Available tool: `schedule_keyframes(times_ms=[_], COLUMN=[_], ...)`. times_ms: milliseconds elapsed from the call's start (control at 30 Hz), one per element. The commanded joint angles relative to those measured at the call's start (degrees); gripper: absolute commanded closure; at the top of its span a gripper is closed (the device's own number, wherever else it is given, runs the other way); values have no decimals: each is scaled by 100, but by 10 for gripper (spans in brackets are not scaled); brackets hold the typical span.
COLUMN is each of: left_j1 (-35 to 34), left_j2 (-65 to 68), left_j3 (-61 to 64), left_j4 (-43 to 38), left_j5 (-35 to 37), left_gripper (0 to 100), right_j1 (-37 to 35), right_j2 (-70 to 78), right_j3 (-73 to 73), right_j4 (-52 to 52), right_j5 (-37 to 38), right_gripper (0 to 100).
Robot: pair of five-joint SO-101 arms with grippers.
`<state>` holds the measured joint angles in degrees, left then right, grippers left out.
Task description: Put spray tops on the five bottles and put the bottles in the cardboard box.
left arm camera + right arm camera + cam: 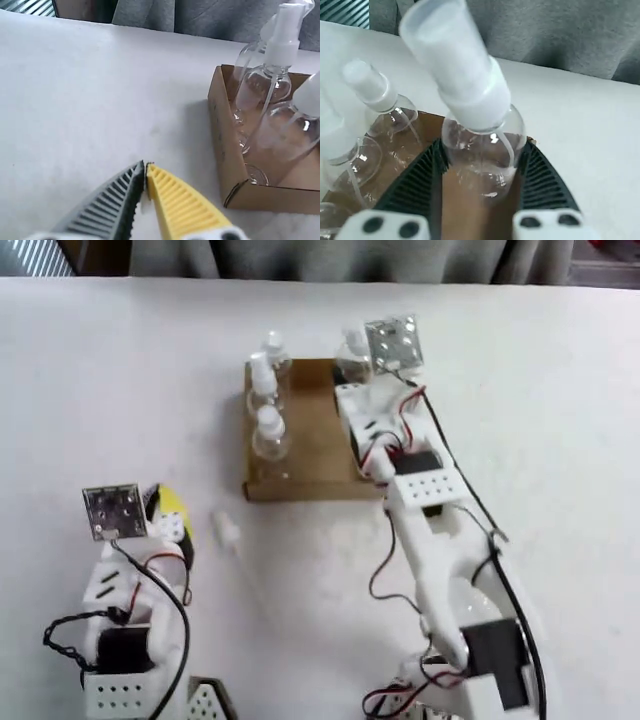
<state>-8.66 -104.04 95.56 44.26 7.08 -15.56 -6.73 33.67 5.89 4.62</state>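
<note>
The right gripper [481,151], its black fingers [417,182] clamped on a clear plastic bottle with a white spray top [482,137], is at the far right corner of the shallow brown cardboard box [315,445]; whether the bottle's base touches the box floor cannot be told. Three more clear capped bottles [269,432] stand along the box's left side. The left gripper [145,169], grey and yellow fingers pressed together on nothing, hangs above the white table [120,380], near a loose white spray top [228,532] lying just in front of the box.
</note>
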Motion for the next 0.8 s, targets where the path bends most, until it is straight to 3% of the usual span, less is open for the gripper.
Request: schedule_keyframes(times_ms=[0, 767], left_j1=[-66, -57], left_j2=[-66, -66], left_j3=[-44, -18], left_j4=[-167, -167], left_j5=[-79, -79], left_gripper=[980, 980], right_j1=[-48, 13], right_j2=[295, 1947], right_j3=[-686, -1899], right_j4=[-145, -145], right_j5=[53, 53], right_gripper=[984, 984])
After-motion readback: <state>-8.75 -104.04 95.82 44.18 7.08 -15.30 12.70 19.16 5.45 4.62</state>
